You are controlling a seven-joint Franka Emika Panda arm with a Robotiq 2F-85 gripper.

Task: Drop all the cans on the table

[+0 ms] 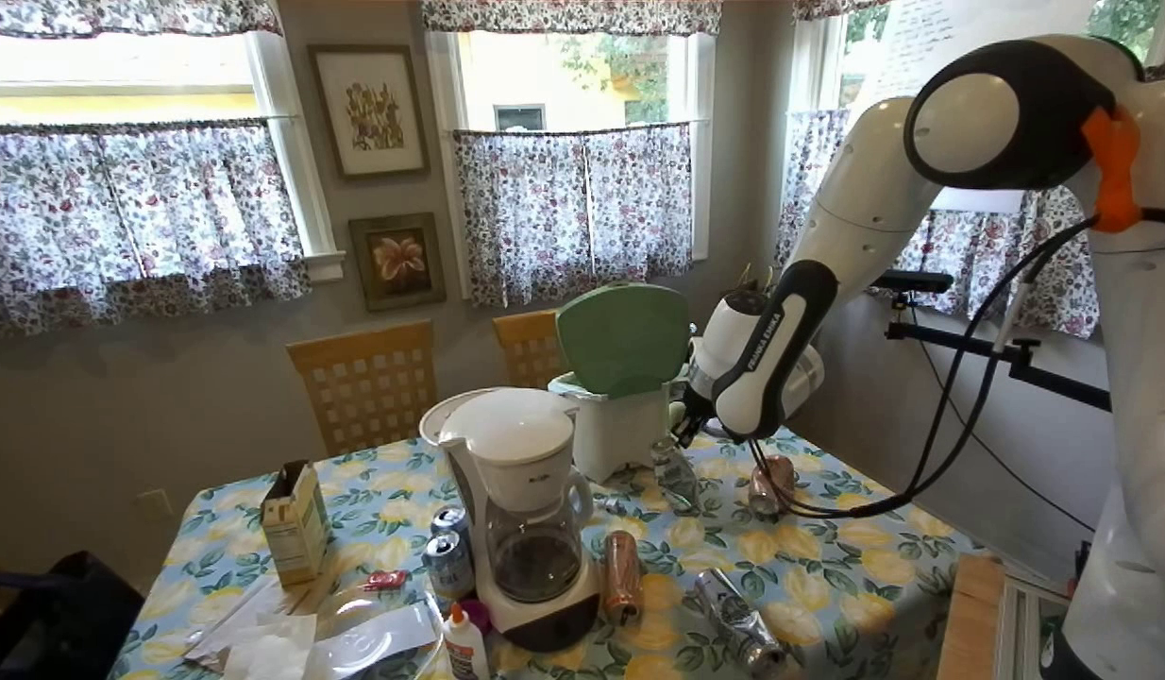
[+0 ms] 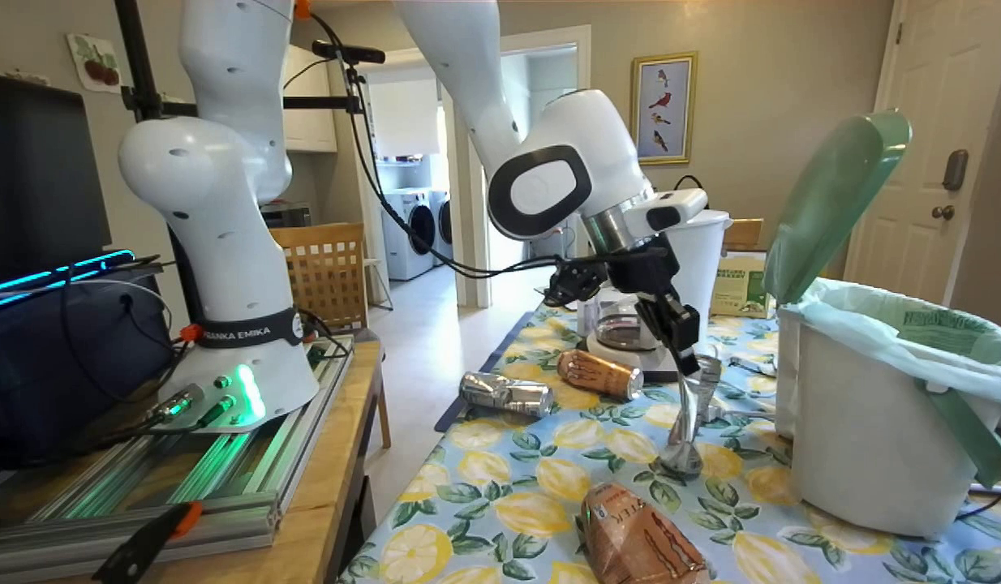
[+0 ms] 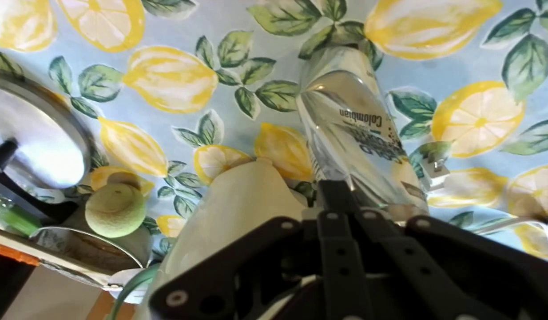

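My gripper (image 1: 686, 433) (image 2: 685, 365) points down over the flowery table (image 1: 847, 557). Its fingers (image 3: 340, 200) are nearly together on the upper end of a crushed silver can (image 1: 675, 480) (image 2: 687, 430) (image 3: 354, 129). That can is tilted, its lower end at or just above the cloth; I cannot tell which. An orange can (image 1: 771, 484) (image 2: 640, 539), a second orange can (image 1: 623, 576) (image 2: 599, 375) and a silver can (image 1: 738, 623) (image 2: 507, 394) lie on the table. Two blue-silver cans (image 1: 447, 567) stand beside the coffee maker.
A white bin (image 1: 620, 430) (image 2: 874, 438) (image 3: 229, 213) with a raised green lid (image 1: 623, 340) and a bag stands close beside the gripper. A coffee maker (image 1: 521, 529), a carton (image 1: 295, 524) and a glue bottle (image 1: 464, 642) are on the table. A pot (image 3: 101, 249) shows in the wrist view.
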